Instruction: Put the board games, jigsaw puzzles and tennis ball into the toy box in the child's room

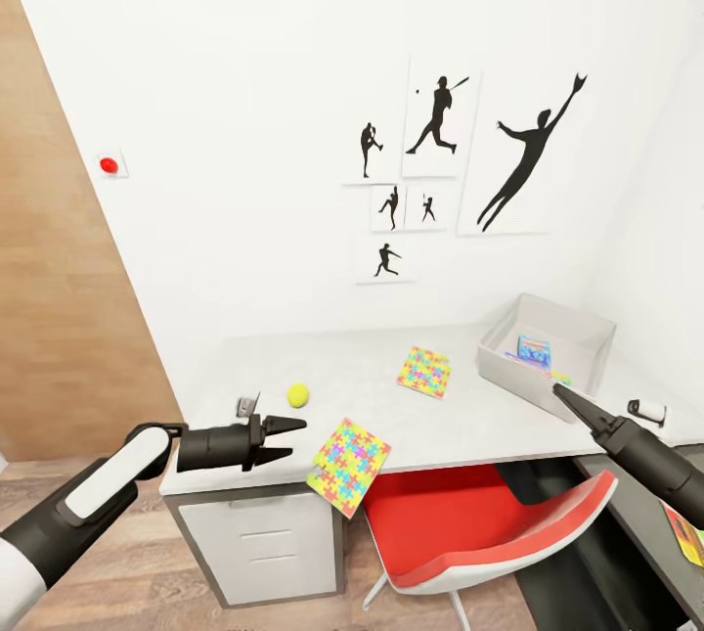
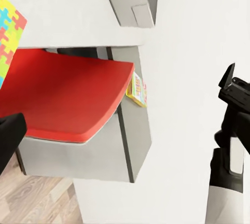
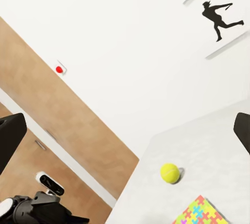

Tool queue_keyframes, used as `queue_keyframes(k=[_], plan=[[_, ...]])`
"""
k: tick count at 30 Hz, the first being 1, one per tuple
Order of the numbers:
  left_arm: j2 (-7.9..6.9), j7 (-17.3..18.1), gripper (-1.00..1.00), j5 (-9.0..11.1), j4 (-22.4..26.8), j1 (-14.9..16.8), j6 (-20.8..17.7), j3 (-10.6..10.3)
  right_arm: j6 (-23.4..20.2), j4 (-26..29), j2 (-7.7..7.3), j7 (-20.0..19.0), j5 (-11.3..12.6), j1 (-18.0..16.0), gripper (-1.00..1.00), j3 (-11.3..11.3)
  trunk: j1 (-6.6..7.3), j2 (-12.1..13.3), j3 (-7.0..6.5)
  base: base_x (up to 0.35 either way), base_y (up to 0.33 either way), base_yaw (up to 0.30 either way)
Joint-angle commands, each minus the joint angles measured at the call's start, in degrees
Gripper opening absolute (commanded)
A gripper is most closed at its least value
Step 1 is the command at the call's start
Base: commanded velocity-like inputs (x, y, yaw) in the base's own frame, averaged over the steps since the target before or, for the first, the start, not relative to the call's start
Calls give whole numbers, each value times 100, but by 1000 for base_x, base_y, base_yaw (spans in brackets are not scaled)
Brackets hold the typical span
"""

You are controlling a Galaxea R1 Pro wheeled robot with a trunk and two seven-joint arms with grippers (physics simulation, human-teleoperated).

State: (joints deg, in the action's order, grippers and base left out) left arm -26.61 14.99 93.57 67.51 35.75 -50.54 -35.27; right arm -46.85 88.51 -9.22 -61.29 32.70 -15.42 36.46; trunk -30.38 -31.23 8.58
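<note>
A tennis ball [image 1: 298, 395] [image 3: 170, 173] lies on the table [image 1: 352, 357] near its left end. One jigsaw puzzle [image 1: 424, 372] lies flat mid-table. A second puzzle [image 1: 349, 466] [image 2: 8, 31] hangs tilted over the front edge. The toy box [image 1: 579, 330] stands at the table's right end with a blue board game [image 1: 534, 351] inside. Another board game [image 1: 689, 533] [image 2: 136, 89] rests on the lower dark wing. My left gripper [image 1: 288, 440] is open just left of the overhanging puzzle, holding nothing. My right gripper [image 1: 565, 394] hovers at the toy box's front wall, its fingers [image 3: 10, 135] wide apart and empty.
A red chair [image 1: 469, 523] is tucked under the table beside white drawers [image 1: 264, 543]. The small grey camera mount on my left arm shows left of the ball, and the white camera mount on my right arm shows right of the box. A wooden panel [image 1: 59, 318] stands at the left; framed silhouettes [image 1: 440, 132] hang above.
</note>
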Motion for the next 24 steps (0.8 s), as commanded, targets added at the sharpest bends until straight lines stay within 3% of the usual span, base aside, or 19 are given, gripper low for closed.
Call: queue_keyframes(k=[1,15,24], plan=[[0,37,100,-15,-24,9,1,-12,-33,0,-1,-6,15,-5,100,6,-23,-52,29,-147,0,0],[71,39,100,-23,-392,11,0,37,-44,5,-1,1,26,-5,100,23,-331,-613,281,-129,0,0],[102,32,100,-23,-418,11,29,33,-60,8,3,11,26,-5,100,211,-528,-974,442,-58,0,0]])
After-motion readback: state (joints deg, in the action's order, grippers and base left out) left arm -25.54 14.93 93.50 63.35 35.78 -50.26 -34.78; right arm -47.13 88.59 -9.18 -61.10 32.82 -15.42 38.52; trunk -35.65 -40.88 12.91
